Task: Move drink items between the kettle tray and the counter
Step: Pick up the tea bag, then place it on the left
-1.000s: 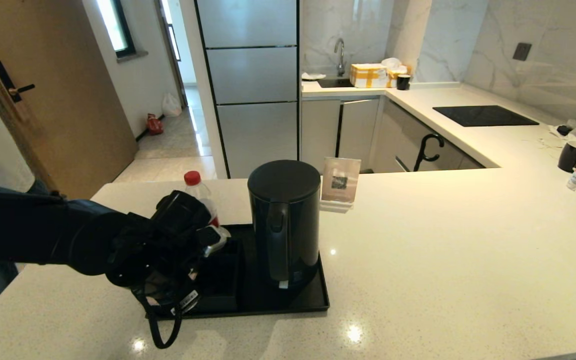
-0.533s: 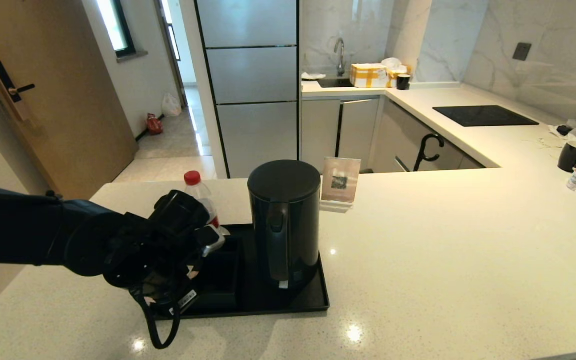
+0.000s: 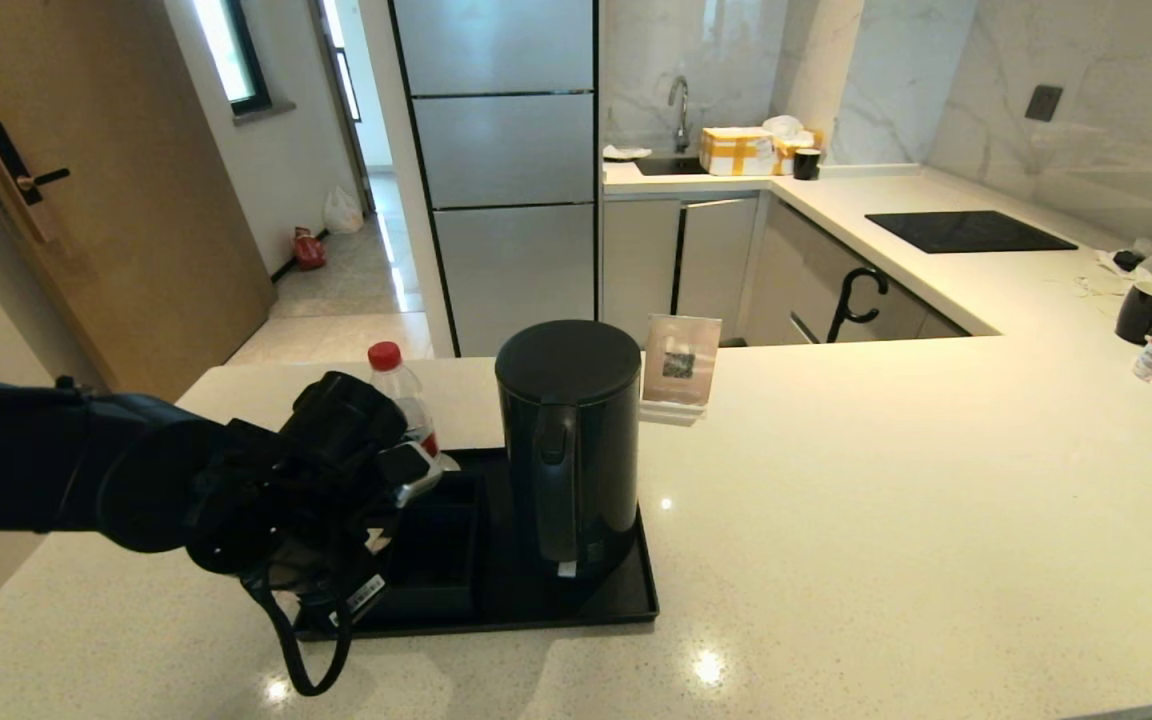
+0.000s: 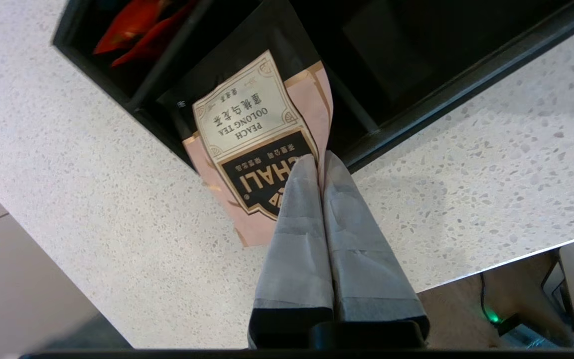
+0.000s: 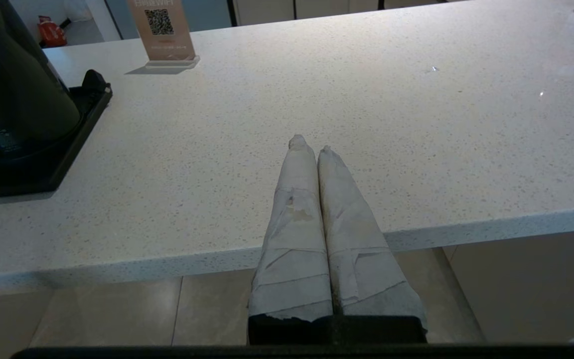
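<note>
Left gripper (image 4: 319, 162): pressed together on the corner of the tea sachet (image 4: 257, 149), above the tray's near-left corner.
Tea sachet: "CHALI" peach oolong, held over the edge of the compartment box (image 4: 167, 85), partly over the counter (image 4: 92, 199).
Kettle (image 3: 569, 445): upright on the kettle tray (image 3: 626, 600), handle toward the robot.
Compartment box: left part of tray; red packets (image 4: 132, 25) in one section.
Right gripper (image 5: 309, 144): fingers together, empty, off the counter's near edge.
Water bottle (image 3: 398, 385): behind the left arm.
QR sign (image 3: 681, 365): just behind the kettle.
</note>
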`<state>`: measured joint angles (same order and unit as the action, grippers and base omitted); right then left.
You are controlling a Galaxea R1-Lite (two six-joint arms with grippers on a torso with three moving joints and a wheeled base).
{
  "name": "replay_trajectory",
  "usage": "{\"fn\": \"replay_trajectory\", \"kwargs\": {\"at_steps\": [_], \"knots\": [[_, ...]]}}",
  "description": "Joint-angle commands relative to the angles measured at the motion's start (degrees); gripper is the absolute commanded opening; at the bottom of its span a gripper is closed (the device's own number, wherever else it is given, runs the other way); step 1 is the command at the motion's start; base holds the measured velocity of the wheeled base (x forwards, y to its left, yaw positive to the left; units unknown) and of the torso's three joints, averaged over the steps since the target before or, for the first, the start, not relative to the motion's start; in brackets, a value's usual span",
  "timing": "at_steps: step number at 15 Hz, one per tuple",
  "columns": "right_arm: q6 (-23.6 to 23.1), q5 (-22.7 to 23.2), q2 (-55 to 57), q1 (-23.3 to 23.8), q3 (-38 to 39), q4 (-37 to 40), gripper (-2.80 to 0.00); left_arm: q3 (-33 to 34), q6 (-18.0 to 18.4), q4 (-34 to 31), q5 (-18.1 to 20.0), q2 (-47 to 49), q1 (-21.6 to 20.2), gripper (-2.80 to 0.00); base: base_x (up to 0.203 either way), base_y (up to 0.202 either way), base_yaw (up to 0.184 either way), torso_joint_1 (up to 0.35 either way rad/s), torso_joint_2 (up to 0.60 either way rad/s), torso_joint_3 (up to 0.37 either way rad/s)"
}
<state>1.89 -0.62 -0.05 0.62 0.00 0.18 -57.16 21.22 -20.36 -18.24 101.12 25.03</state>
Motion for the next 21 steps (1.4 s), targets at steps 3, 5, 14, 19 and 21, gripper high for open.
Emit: {"fn": "replay_trajectory", "kwargs": {"at_steps": [3,5,14,19,21], "knots": [[-0.05,0.01,0.05,-0.01,0.09,0.00,-2.80,-1.73,-3.29,0.41,0.05,-5.32,0.02,-2.80,0.000,0.000,0.000,0.000,0.00,0.000],[-0.05,0.01,0.05,-0.01,0.09,0.00,-2.80,-1.73,-3.29,0.41,0.05,-5.32,0.02,-2.80,0.000,0.000,0.000,0.000,0.00,0.000],[0.04,0.01,0.05,-0.01,0.09,0.00,-2.80,-6.87,-26.37,0.42,1.71,-17.92,-21.83,-2.80,0.000,0.000,0.000,0.000,0.00,0.000],[-0.05,0.01,0.05,-0.01,0.09,0.00,-2.80,-2.22,-29.37,0.70,2.98,-15.95,-29.06,-2.80,0.000,0.000,0.000,0.000,0.00,0.000],[-0.05,0.01,0.05,-0.01,0.09,0.00,-2.80,2.08,-30.61,2.66,4.00,-12.14,-31.91,-2.80,0.000,0.000,0.000,0.000,0.00,0.000]]}}
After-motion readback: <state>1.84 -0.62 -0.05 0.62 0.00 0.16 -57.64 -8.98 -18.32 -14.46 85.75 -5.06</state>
